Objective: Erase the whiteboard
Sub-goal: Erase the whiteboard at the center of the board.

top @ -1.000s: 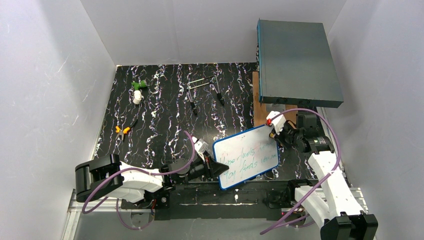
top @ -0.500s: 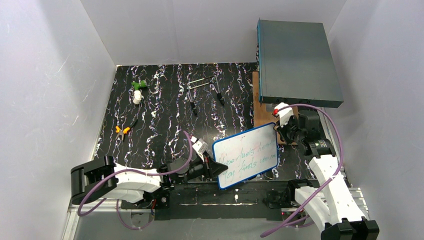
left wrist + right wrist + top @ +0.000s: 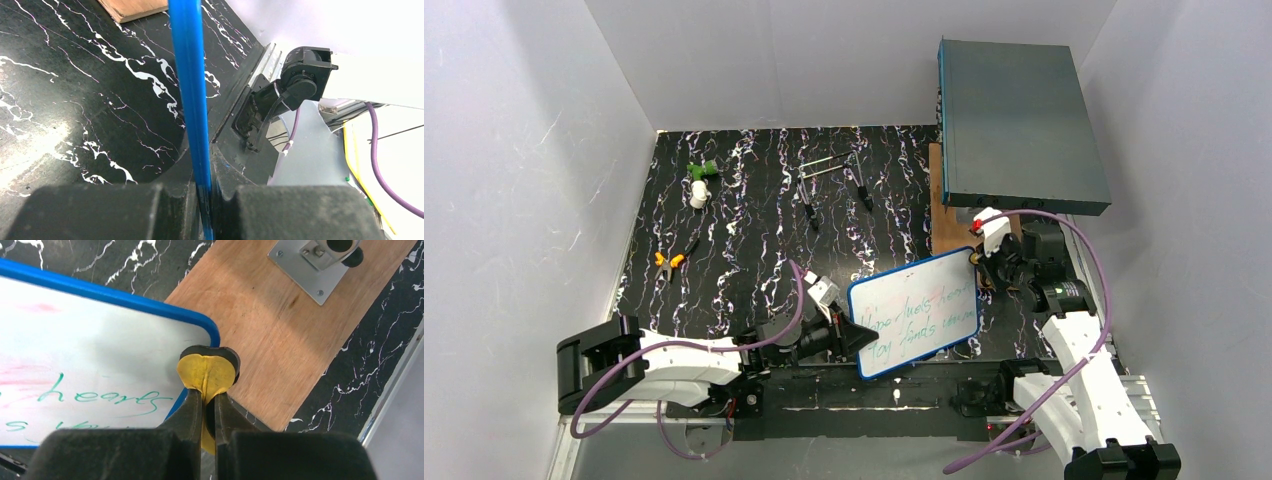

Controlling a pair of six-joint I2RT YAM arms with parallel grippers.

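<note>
My left gripper [image 3: 202, 200] is clenched on the blue frame of the whiteboard [image 3: 916, 312], which is tilted close to the near edge of the table, between my two arms. My right gripper [image 3: 209, 415] grasps a yellow pad [image 3: 207, 372] at the board's far right corner, beside the wooden plank [image 3: 270, 330].

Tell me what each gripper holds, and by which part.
Left gripper: the whiteboard, clamped on its blue frame edge. Right gripper: a small yellow pad, pinched at its near end.
</note>
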